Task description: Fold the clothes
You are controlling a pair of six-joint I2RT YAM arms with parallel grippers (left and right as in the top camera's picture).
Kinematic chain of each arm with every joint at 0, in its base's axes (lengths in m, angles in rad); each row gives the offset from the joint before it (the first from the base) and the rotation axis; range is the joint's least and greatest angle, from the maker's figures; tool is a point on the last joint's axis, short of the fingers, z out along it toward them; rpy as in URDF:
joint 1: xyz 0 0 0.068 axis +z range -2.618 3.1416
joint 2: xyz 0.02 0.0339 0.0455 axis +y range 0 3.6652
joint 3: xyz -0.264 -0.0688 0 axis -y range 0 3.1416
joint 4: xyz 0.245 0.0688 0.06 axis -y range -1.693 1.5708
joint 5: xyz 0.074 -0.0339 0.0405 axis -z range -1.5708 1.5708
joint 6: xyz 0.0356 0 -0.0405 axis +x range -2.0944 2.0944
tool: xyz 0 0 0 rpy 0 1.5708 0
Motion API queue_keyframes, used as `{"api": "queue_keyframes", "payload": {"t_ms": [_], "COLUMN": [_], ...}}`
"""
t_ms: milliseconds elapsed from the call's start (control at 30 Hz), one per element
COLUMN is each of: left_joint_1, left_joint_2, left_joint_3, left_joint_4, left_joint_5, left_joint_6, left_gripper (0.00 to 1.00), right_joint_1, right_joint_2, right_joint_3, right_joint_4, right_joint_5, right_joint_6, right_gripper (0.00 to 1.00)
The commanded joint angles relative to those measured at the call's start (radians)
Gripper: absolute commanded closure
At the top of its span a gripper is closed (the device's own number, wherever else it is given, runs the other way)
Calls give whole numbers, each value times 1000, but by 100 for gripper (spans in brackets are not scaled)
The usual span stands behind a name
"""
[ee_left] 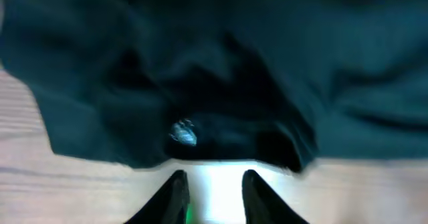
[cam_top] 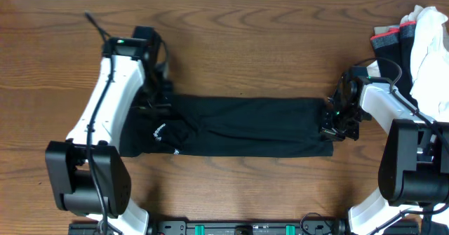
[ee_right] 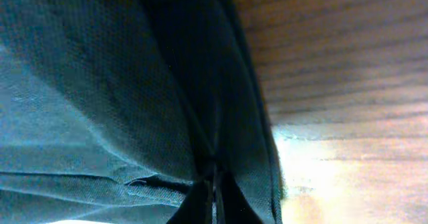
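Black T-shirt (cam_top: 238,126) in the middle of the brown wood counter (cam_top: 266,45). Lies flat as a long band from side to side, with a small white mark (cam_top: 158,131) near its left end. Left fingers (ee_left: 177,194) just off the shirt's edge. Stand a little apart, with only bright counter between them. Right fingers (ee_right: 212,200) at the right end of the shirt. Pinched tight, most likely on a fold of the black cloth; very close and dark there. Far right corner: a white cloth (cam_top: 429,45) piled beside a black garment with a grey-and-red band (cam_top: 389,37).
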Motion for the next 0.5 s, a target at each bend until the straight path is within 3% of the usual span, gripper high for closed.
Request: {"api": "queue_keyframes", "payload": {"t_ms": [0,133,333,467], "left_joint_1": [40,50,50,49], "left_joint_2": [4,26,70,97], "left_joint_3": [-5,-14,-120,-192], "left_joint_4": [41,100,166,183], "left_joint_5": [-40,-40,-40,-40], "left_joint_6": [-68,-68,-69,-68], "left_gripper": [65,59,59,60], "right_joint_1": [-11,-10,-8,-8], "right_joint_2": [-18,-84,-179,-199], "right_joint_3": [42,80,92,92], "right_joint_4": [5,10,11,0], "right_joint_5": [-45,-118,-200,-203], "right_joint_6": [-46,-60,-60,-76], "right_gripper": [89,59,64,59]}}
